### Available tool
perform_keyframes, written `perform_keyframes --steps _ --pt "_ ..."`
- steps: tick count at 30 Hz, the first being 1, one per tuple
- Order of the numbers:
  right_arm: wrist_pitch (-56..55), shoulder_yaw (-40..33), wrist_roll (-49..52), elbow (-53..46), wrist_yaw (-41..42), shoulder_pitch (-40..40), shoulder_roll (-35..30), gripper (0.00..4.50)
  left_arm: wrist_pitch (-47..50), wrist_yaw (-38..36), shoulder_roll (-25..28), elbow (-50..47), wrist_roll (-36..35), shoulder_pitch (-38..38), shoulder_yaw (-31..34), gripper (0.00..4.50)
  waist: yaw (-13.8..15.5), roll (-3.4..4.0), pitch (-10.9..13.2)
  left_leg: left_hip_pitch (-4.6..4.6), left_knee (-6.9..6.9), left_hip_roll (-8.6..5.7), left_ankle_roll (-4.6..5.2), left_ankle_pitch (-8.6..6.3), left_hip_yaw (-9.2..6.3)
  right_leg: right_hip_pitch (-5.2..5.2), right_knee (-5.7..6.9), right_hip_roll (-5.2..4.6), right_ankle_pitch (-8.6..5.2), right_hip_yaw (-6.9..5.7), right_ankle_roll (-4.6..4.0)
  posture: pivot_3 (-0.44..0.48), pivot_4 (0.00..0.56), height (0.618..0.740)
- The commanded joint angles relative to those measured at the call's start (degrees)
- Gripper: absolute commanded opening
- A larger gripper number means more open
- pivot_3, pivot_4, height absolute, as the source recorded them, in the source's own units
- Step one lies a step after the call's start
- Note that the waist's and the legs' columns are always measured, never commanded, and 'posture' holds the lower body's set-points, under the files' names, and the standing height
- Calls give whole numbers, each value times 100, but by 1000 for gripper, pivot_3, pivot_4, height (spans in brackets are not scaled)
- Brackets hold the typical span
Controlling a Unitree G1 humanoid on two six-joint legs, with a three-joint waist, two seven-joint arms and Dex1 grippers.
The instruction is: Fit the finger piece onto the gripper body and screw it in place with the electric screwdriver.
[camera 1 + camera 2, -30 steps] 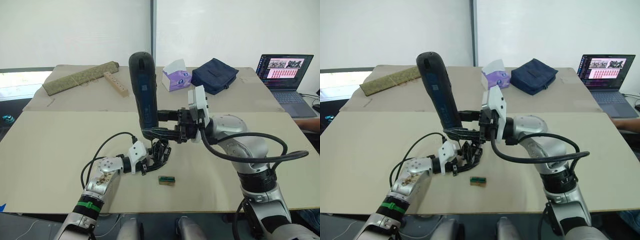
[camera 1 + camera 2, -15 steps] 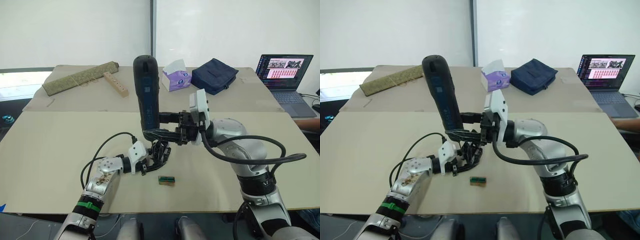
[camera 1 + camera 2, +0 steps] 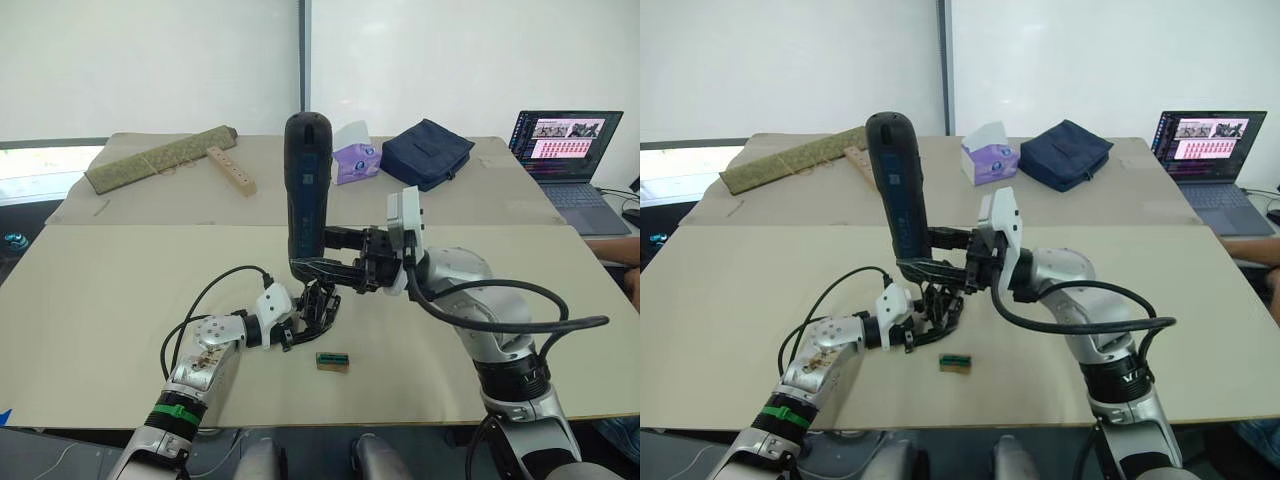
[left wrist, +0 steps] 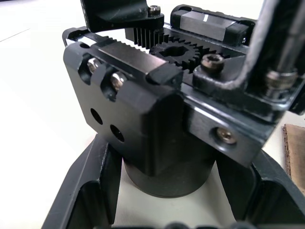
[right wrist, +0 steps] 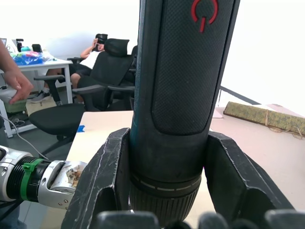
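Right gripper (image 3: 318, 252) clamps the screwdriver (image 3: 308, 185) near its lower end, one black finger (image 5: 102, 183) on each side of the barrel, jaws pressed against it. The tool stands nearly upright over the middle of the table (image 3: 120, 290), rounded end up, a red power symbol on its textured grip (image 5: 186, 62). Its lower end sits directly above the gripper body (image 3: 318, 305); the bit and its contact with the body are hidden, so I cannot tell whether it touches a screw.

Left gripper (image 3: 300, 322) lies low on the table with its jaws spread around the round base (image 4: 167, 176) of the body, one finger (image 4: 88, 191) on either side, holding it upright. From the left wrist, the body shows a toothed rack, a central gear (image 4: 174, 50) and several screw heads (image 4: 212, 61). Finger piece: cannot tell it apart from the rest of the black assembly.

A small green-and-tan block (image 3: 334, 360) lies on the table just in front of the body, apart from it.

Far side of the table: rolled mat (image 3: 160, 157), wooden strip with holes (image 3: 231, 168), tissue box (image 3: 988, 157), dark blue pouch (image 3: 429, 150), open laptop (image 3: 565, 145) at the right edge.

Right wrist view: office chairs, a seated person (image 5: 93, 50) in the background, and another person's hand (image 5: 16, 83).
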Motion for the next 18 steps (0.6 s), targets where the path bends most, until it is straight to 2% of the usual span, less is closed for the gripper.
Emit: perform_keyframes --steps 1,18 --pt "-17 425 -385 188 97 190 -132 1824 208 -70 57 176 124 187 -177 2317 -1 2 -3 2 -1 0 0 0 0 1 0 0 0 0 -1 0 150 740" --pt "-430 730 -606 462 187 364 -133 1824 278 -45 141 12 70 304 -98 2317 -26 -8 -50 68 -55 6 0 0 11 29 0 1 -19 3 -30 0 150 740"
